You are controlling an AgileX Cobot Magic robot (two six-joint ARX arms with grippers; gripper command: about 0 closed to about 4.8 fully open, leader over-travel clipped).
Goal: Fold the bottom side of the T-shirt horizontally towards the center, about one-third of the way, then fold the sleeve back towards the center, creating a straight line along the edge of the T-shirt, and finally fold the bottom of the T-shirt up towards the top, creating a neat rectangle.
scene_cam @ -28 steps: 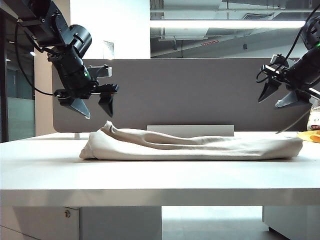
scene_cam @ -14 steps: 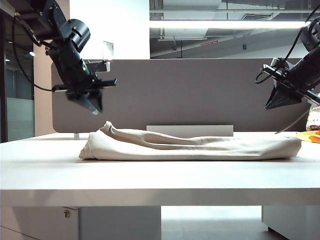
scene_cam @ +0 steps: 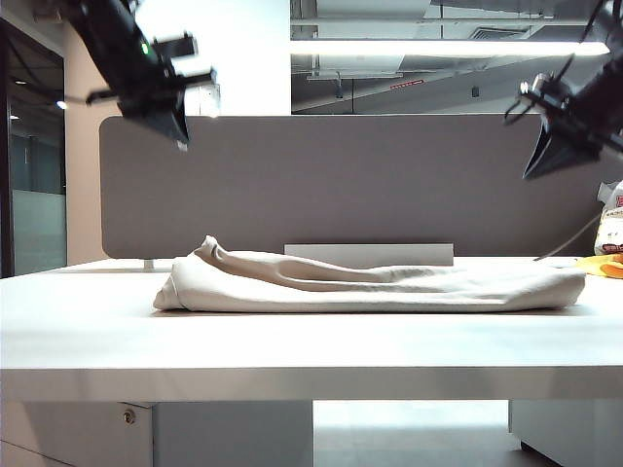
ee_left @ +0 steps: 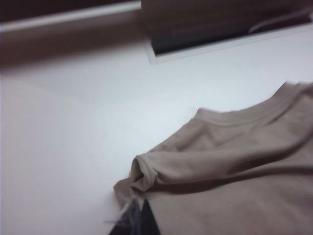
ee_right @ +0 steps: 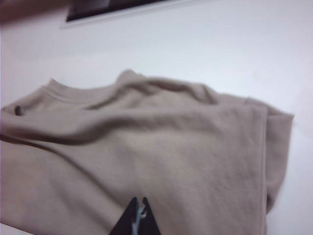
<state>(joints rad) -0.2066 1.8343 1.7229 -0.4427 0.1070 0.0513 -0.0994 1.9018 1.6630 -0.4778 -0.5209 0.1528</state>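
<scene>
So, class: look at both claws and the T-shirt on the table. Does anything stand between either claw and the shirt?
Nothing visible does. The left claw and right claw are shut and hang high above the T-shirt, which lies folded on the white table, with only open air between them.

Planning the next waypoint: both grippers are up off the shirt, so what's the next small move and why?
Probably retreat and stop. The T-shirt lies folded into a compact bundle on the table, and the left gripper and right gripper hang shut and empty, high above it. Nothing visibly needs regrasping.
</scene>
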